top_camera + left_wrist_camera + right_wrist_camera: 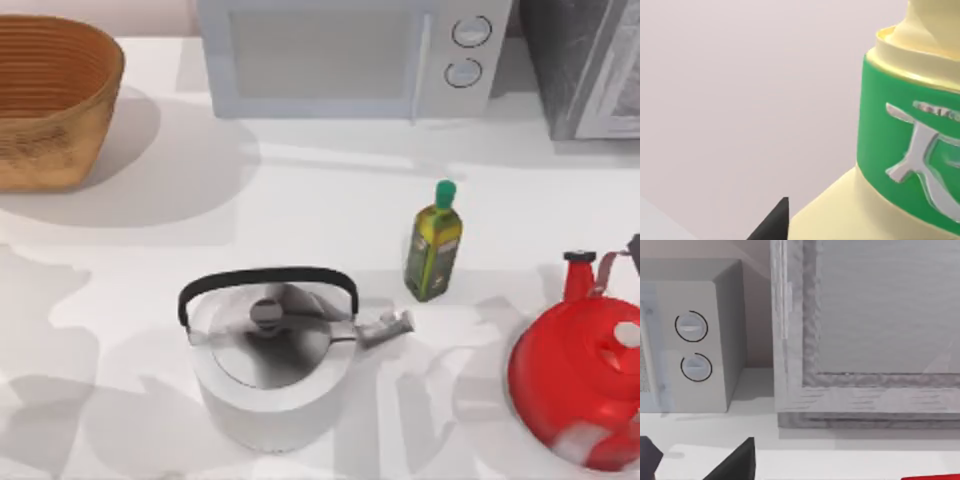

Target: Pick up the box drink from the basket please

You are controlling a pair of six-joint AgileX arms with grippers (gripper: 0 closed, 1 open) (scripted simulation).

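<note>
On the near side of the counter [330, 200] a silver kettle [270, 365] stands in the middle, black handle arched over its lid and spout pointing right. A red kettle [585, 385] sits at the near right corner, cut off by the top view's right edge. The two are well apart, with a bare strip of counter between them. Just beyond that strip an olive oil bottle [434, 245] with a green cap stands upright, near the silver kettle's spout but not touching it.

Past the bottle a wide band of bare counter runs from left to right. To the left of the silver kettle the counter is bare too.

At the far left corner sits the basket [50, 110], its wide rim cut by the left edge. A microwave [330, 55] stands along the back in the middle, with a grey appliance [585, 65] at the far right and a narrow gap between them.

The box drink [900, 150], cream with a green band, looms close before the left claw [775, 225], with a plain pale wall behind it. Whether this claw is gripping it, open or closed, I cannot tell.

The right claw [690, 465] is low over the counter facing the gap between microwave and grey appliance. It is open, with bare counter showing between its dark tips.
</note>
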